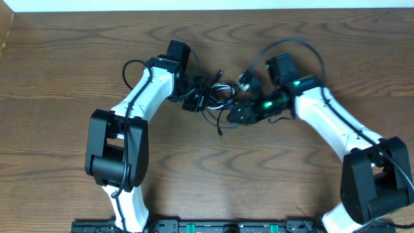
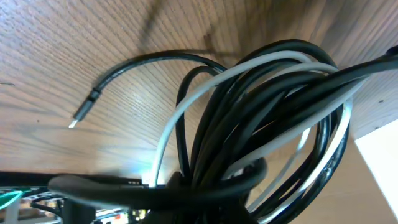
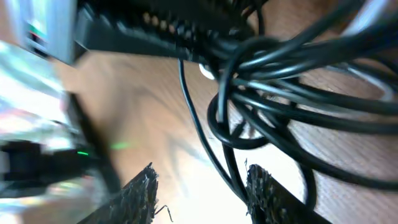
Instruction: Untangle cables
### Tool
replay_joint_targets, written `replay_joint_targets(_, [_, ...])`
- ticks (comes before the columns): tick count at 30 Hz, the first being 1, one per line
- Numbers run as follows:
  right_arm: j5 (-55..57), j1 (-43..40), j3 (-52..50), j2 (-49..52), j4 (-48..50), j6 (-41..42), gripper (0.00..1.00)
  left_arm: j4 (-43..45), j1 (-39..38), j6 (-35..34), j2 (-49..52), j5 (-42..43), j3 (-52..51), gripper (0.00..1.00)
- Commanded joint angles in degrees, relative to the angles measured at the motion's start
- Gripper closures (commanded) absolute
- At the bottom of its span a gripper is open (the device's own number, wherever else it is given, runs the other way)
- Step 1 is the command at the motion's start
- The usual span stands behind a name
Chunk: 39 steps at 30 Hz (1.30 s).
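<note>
Cables (image 1: 217,96) bunched at centre of overhead frame, held above table (image 1: 65,52) between both arms. Left gripper (image 1: 196,96) closed, seemingly pinched on bundle's left side; in its wrist view black loops and white cable (image 2: 186,106) fan toward upper right, loose plug end (image 2: 84,113) at left. Right gripper (image 3: 200,173) partly spread, holding nothing; thin black strand (image 3: 219,165) runs lengthwise between its fingers, knot just above in frame. Right arm is nearer that strand.

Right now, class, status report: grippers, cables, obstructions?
Left gripper shut on the cables. Right gripper open, black cable between its fingers. Cables one tangled bundle. No obstruction seen.
</note>
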Motion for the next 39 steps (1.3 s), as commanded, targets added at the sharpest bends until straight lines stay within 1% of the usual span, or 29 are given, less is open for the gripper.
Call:
replay_joint_targets(1, [11.8,3.8,0.4,-0.9,-0.2,-3.5,0.57,0.3,0.1,-3.1,-1.4,1.4,-0.1,0.93])
replay_joint_targets(5, [21.4,7.3,0.4,-0.9,-0.5,-3.5,0.63,0.3,0.1,-3.1,-1.4,1.4,-0.1,0.93])
replay_joint_targets(8, [28.1,9.4,0.4,-0.9,-0.3,-3.5,0.64,0.3,0.1,-3.0,-1.4,1.4,-0.1,0.93])
replay_joint_targets(9, [29.8,9.8,0.4,-0.9,-0.4,-3.5,0.67,0.3,0.1,-3.0,-1.4,1.4,-0.1,0.93])
replay_joint_targets(12, [32.0,10.2,0.4,-0.9,-1.0,-3.4,0.81,0.3,0.2,-3.0,-1.4,1.4,-0.1,0.93])
replay_joint_targets(14, [32.0,10.2,0.4,-0.9,-1.7,-3.2,0.86,0.3,0.3,-3.0,-1.4,1.4,-0.1,0.93])
replay_joint_targets(18, [32.2,10.2,0.4,-0.9,-3.2,-2.8,0.87,0.3,0.8,-2.6,-1.4,1.2,-0.1,0.92])
replay_joint_targets(23, [32.2,10.2,0.4,-0.9,-4.4,0.3,0.89,0.5,1.0,-2.5,-1.4,0.9,-0.1,0.92])
replay_joint_targets(24, [32.2,10.2,0.4,-0.9,-4.4,0.7,0.91,0.8,1.0,-2.3,-1.4,0.9,-0.1,0.93])
replay_joint_targets(27, [32.1,10.2,0.4,-0.9,-4.3,0.7,0.99,0.9,1.0,-2.1,-1.4,0.9,-0.1,0.93])
replay_joint_targets(28, [32.2,10.1,0.4,-0.9,-4.2,1.3,0.99,1.0,1.0,-2.1,-1.4,0.9,-0.1,0.92])
replay_joint_targets(31, [32.1,10.0,0.4,-0.9,-2.2,2.6,0.99,0.9,0.9,-0.9,-1.4,0.9,-0.1,0.93])
replay_joint_targets(34, [32.1,9.8,0.4,-0.9,1.1,2.6,0.99,0.9,0.9,1.7,-1.4,1.0,-0.1,0.94])
replay_joint_targets(35, [31.6,9.7,0.4,-0.9,2.6,2.6,0.99,0.9,0.9,2.4,-1.4,1.0,-0.1,0.92])
replay_joint_targets(39, [31.0,9.7,0.4,-0.9,7.1,3.1,0.99,0.9,0.9,4.1,-1.4,1.0,-0.1,0.93])
